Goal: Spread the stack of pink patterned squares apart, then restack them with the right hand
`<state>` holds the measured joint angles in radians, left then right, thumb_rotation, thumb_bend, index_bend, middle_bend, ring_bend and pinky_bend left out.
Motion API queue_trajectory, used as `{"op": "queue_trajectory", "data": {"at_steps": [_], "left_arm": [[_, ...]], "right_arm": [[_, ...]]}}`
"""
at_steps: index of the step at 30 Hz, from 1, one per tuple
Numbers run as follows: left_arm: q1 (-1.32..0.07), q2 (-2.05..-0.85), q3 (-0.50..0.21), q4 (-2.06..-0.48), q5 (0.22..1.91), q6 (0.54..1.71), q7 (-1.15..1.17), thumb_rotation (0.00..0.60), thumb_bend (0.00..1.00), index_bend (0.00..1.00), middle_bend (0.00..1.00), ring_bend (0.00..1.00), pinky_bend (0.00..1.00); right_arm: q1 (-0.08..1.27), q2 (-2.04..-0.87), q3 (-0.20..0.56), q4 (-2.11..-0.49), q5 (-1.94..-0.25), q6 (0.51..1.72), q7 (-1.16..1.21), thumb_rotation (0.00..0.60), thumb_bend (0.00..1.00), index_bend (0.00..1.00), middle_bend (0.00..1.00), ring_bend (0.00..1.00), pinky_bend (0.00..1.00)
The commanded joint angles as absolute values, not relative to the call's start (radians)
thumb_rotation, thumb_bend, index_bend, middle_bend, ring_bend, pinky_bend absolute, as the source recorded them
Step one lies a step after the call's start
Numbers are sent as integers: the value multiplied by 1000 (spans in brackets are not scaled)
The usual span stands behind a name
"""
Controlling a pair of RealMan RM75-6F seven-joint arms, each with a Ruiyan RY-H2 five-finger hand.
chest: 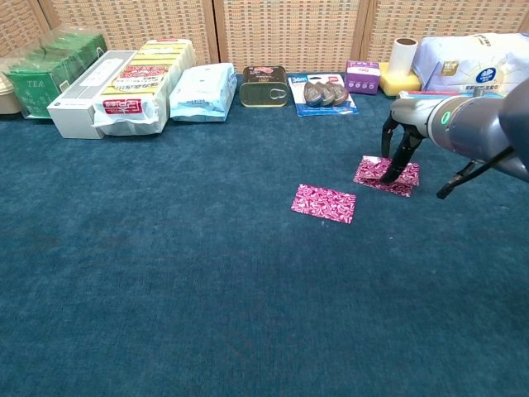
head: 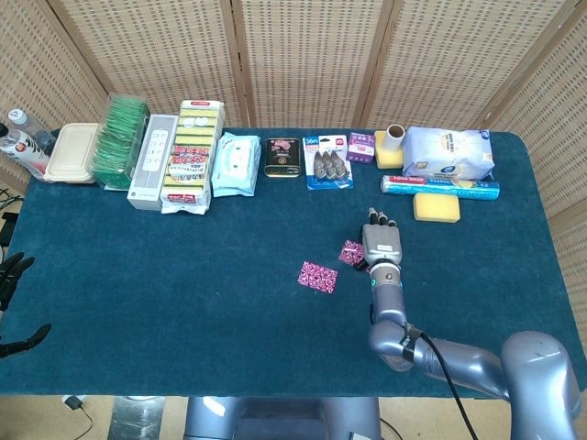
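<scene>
Right arm reaches in from the near right edge of the blue table point(head: 183, 275), forearm running away from the robot, wrist bent so the right hand point(head: 382, 243) sits palm down. Chest view: right hand point(chest: 402, 141) arched, dark fingers point(chest: 397, 162) pointing down, narrowly spread, tips pressing on the far pink square point(chest: 386, 174); nothing gripped. That square is buckled, mostly hidden under the hand from the head view, only its left corner showing point(head: 349, 251).

2nd pink square point(chest: 323, 203) point(head: 317, 276) lies flat alone, near but apart, to the left and nearer the robot.

Left hand point(head: 11, 275) only partly visible at the left edge, off the table, dark fingers spread, holding nothing.
</scene>
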<state>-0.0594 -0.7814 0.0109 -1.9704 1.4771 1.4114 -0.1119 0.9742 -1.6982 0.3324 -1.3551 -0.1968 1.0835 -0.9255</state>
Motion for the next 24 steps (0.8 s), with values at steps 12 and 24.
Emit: {"op": "queue_trajectory", "data": {"at_steps": [12, 24], "left_arm": [[-59, -780, 11, -1970, 1476, 1411, -114, 600, 231, 0, 0, 0, 63], [-55, -779, 11, -1967, 1482, 1419, -123, 600, 231, 0, 0, 0, 63]], "right_arm": [[983, -1690, 335, -1368, -174, 1080, -937, 548, 248, 350, 0, 0, 123], [972, -1675, 332, -1439, -222, 1103, -898, 546, 230, 339, 0, 0, 120]]}}
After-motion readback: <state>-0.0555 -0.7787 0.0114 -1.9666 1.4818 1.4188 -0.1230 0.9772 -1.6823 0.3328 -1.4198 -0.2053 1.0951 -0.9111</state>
